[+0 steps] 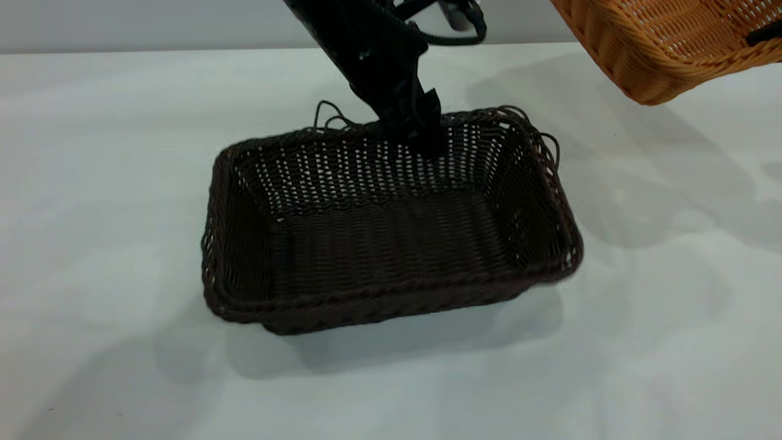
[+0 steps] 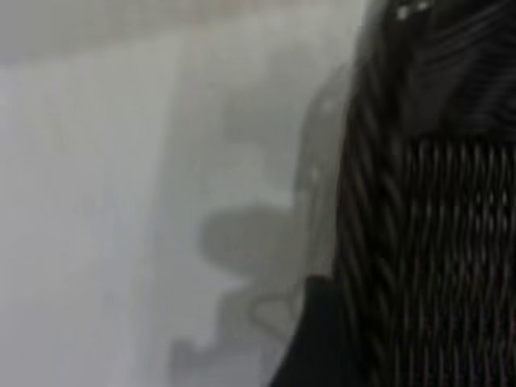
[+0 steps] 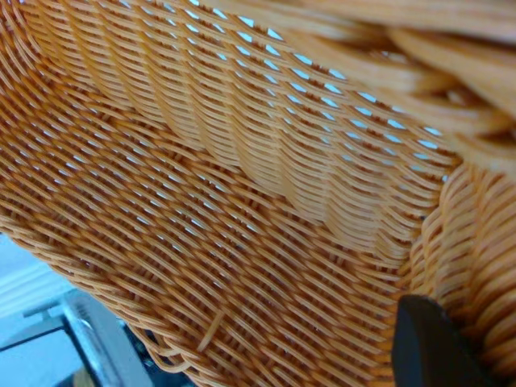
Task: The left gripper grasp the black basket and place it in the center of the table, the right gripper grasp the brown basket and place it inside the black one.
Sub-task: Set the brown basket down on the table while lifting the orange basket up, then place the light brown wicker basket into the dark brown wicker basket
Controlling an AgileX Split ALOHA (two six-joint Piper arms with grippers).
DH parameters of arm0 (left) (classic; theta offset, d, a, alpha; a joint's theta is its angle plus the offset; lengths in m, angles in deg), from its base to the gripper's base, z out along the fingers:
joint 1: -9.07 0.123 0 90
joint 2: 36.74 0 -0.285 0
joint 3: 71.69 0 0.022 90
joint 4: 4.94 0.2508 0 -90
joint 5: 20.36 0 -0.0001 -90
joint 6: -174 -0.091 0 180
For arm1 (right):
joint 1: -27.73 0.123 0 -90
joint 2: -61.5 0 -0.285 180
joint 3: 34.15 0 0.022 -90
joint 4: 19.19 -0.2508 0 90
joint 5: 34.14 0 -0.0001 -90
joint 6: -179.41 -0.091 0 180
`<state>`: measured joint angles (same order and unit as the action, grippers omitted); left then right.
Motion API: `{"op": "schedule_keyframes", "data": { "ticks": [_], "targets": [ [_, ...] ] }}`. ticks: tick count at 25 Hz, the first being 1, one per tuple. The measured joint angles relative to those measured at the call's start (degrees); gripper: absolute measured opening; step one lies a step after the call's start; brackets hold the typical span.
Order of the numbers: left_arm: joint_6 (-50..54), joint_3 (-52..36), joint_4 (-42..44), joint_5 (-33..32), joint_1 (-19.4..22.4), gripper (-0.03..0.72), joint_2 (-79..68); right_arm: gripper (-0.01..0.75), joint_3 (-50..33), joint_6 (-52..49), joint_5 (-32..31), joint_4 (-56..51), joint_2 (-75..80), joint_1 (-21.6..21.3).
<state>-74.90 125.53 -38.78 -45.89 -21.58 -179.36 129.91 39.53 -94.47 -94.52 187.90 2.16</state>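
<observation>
The black basket (image 1: 391,244) is at the middle of the table (image 1: 91,183), open side up. My left gripper (image 1: 415,131) comes down from the far side and is shut on the basket's far long rim. In the left wrist view the braided rim (image 2: 371,201) runs right beside one dark finger (image 2: 322,339). The brown basket (image 1: 666,43) hangs tilted in the air at the far right, above the table. My right gripper (image 1: 763,33) is shut on its rim, with only a small dark part showing. The right wrist view shows the basket's woven inside (image 3: 201,210) and one fingertip (image 3: 435,347).
The black arm and its cable (image 1: 379,49) stand over the black basket's far side. The table's far edge (image 1: 153,52) meets a grey wall. A metal frame (image 3: 89,339) shows below the brown basket in the right wrist view.
</observation>
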Motion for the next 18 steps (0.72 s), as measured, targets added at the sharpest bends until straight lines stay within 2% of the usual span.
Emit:
{"op": "schedule_keyframes", "data": {
  "ticks": [2, 5, 10, 14, 18],
  "targets": [
    [3.4, 0.0, 0.0, 0.0, 1.5, 0.594, 1.7, 0.066, 0.1, 0.0, -0.6, 0.7, -0.2, 0.0],
    [9.2, 0.0, -0.1, -1.7, 6.2, 0.588, 6.1, 0.066, 0.1, -0.4, -1.0, 3.5, -1.7, 0.0],
    [19.9, 0.1, -0.2, -7.2, 18.1, 0.553, 12.3, 0.066, 0.2, -3.1, -2.2, 14.3, -6.0, 2.4],
    [23.1, 0.1, -0.1, -8.6, 25.4, 0.549, 13.1, 0.066, 0.9, -6.3, -3.0, 24.8, -8.0, 10.3],
    [23.6, 0.1, 0.0, -10.2, 28.2, 0.549, 12.9, 0.066, 4.8, -11.9, -4.4, 35.2, -8.0, 21.5]
  ]
}}
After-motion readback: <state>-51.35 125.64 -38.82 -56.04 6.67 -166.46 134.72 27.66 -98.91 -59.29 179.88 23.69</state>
